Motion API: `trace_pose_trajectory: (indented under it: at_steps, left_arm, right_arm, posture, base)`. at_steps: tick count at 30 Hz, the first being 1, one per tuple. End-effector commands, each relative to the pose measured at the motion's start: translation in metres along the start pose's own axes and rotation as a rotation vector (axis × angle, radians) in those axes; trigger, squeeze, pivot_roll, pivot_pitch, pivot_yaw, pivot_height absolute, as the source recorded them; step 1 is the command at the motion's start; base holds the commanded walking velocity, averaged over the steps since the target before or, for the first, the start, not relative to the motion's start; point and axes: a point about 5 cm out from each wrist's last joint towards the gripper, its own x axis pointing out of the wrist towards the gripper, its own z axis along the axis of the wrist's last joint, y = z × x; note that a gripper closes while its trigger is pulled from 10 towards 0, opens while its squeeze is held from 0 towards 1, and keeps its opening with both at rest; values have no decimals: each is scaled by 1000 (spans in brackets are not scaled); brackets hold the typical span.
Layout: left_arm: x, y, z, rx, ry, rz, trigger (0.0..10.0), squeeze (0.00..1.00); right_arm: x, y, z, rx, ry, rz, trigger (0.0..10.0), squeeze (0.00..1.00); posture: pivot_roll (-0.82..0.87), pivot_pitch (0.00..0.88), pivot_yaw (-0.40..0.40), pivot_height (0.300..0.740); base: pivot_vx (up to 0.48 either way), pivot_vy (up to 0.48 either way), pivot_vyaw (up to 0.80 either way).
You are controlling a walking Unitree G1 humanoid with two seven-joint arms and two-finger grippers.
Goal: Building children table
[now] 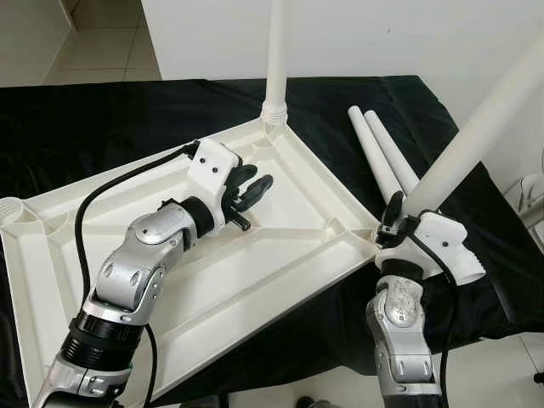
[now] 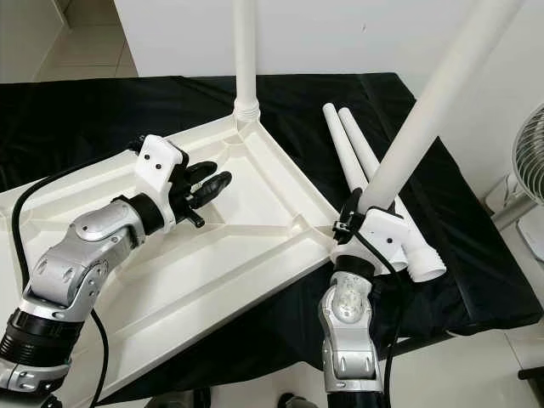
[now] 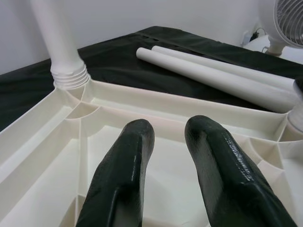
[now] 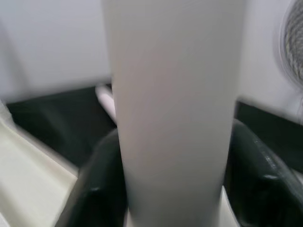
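Nearest, at 3 o'clock: right gripper [image 2: 350,214], black fingers clamped around the lower end of a white table leg [image 2: 433,102]. Leg tilted, rising toward 1 o'clock and out of frame, base at the right-hand corner of the tabletop [image 1: 289,263]. Seen from the right wrist, same leg large and blurred, a dark finger on either side.

Upside-down white tabletop, ribbed underside up, spread over the black cloth [image 1: 102,119] from 9 o'clock through the centre. At its far corner, 12 o'clock, upright leg [image 1: 276,59] seated in the threaded socket. At 9 o'clock, empty corner socket [image 1: 12,209].

Left gripper [image 1: 252,189] over the tabletop just left of centre, fingers apart and holding nothing, tips directed toward the far corner. From the left wrist: two black fingers [image 3: 125,175] with a gap between, hovering above the ribbed panel; not touching it.

Two spare legs [image 2: 350,144] side by side on the cloth at 2 o'clock, just beyond the tabletop's right edge. Fan [image 2: 527,183] on the floor at 3 o'clock.
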Motion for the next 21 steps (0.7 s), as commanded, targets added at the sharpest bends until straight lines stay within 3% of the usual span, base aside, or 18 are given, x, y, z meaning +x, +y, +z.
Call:
trace_pose_trajectory:
  at_steps: [1, 15, 16, 17, 21]
  left_arm:
    - [1, -6, -2, 4, 4, -65, 10000, 0]
    - [2, -7, -2, -1, -3, -64, 10000, 0]
    - [2, -7, -2, -1, -4, -64, 10000, 0]
    - [3, -7, -2, -1, -5, -63, 10000, 0]
    - [3, -7, -1, 1, -7, -63, 10000, 0]
  right_arm:
    - [-10, -21, -36, -43, 188, -62, 10000, 1000]
    - [-1, -23, -26, -33, 125, -7, 10000, 1000]
    - [1, -23, -25, -26, 119, 7, 10000, 886]
    - [2, -23, -22, -20, 105, 21, 10000, 0]
    - [6, -24, -17, -9, 74, 63, 10000, 0]
  posture:
    - [12, 178, 43, 740]
    - [6, 170, 33, 740]
    - [6, 170, 33, 740]
    - [5, 169, 34, 740]
    - [2, 170, 35, 740]
  base:
    - [0, 0, 0]
    - [0, 0, 0]
    - [0, 0, 0]
    - [0, 0, 0]
    - [0, 0, 0]
